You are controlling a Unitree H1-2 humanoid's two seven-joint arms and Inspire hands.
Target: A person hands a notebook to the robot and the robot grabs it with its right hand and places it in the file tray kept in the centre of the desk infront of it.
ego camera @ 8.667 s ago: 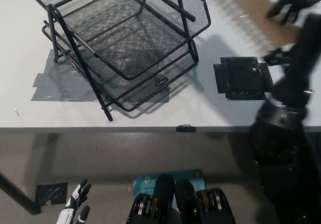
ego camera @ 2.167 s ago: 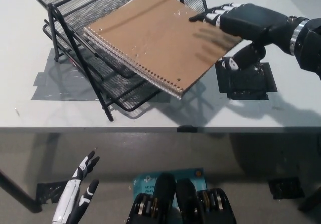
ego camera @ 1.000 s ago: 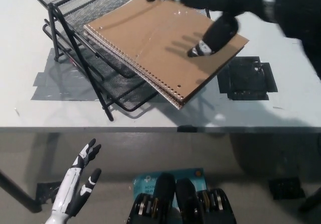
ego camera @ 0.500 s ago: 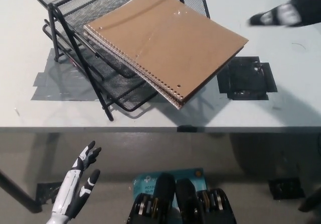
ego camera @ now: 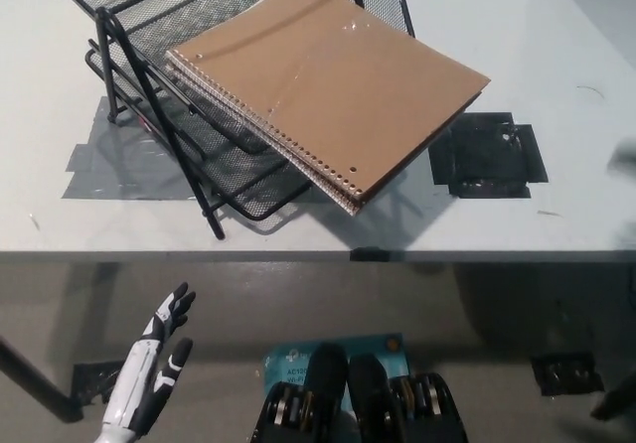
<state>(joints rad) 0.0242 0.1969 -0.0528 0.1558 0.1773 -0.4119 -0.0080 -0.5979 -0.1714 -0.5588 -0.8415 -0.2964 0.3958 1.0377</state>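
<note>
Hanging low at the lower left, below the front edge of the bench (ego camera: 556, 229), the white left hand (ego camera: 149, 378) rests over the floor with its fingers (ego camera: 180, 301) spread wide and holding nothing. The black right hand is out of the picture, apart from a faint dark blur at the right edge too smeared to read, so the state of its fingers cannot be told. Farther up, a patch of grey tape (ego camera: 109, 160) lies on the bench under the left side of the black wire-mesh file tray (ego camera: 139, 26), and a patch of black tape (ego camera: 492, 155) lies just right of it. The tray is a stacked, tilted rack. On its upper tier lies the brown spiral notebook (ego camera: 333, 80), cover up and turned at an angle, its wire binding facing the lower left along the tray's front rim. The notebook's right corner juts past the tray's side, hanging over the bench above the black tape, untouched by either hand.
</note>
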